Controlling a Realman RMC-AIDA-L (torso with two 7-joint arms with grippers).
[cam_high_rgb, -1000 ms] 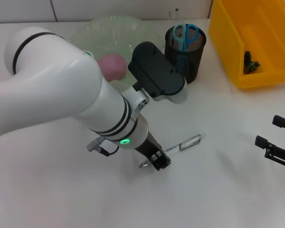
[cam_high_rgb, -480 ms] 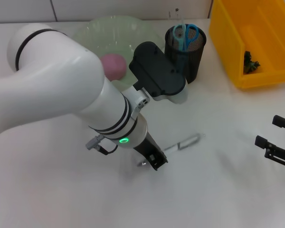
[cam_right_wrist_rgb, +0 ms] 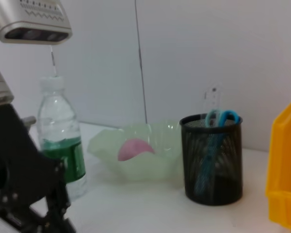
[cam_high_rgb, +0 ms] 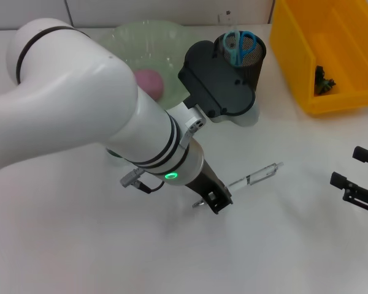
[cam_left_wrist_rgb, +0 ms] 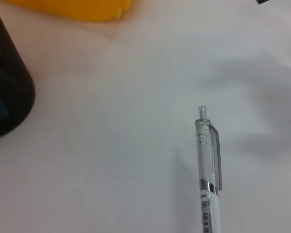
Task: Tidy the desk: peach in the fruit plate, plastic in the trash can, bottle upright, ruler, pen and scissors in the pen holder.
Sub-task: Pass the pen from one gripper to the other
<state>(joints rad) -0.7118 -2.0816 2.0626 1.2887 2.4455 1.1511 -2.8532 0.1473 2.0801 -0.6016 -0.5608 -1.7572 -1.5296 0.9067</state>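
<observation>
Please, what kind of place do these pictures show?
Probably a lab desk set up for a tidying test: a white table with a mesh pen holder, a yellow bin, and a plain white wall behind.

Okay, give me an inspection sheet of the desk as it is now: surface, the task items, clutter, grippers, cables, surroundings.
Surface: white desk, no spills seen.
Peach: pink peach lies in the green fruit plate.
Scissors: blue-handled scissors stand in the black mesh pen holder.
Ruler: clear ruler also stands in the holder.
Pen: clear pen gripped at its tip end, clicker end pointing toward the robot's right.
Bottle: water bottle stands upright beside the plate.
Trash can: yellow bin, something dark inside.
Clutter: nothing seen.
Left gripper: shut on the pen.
Right gripper: raised at the right edge, holding nothing.
Cables: short loop at the left wrist.
Surroundings: white wall behind.
</observation>
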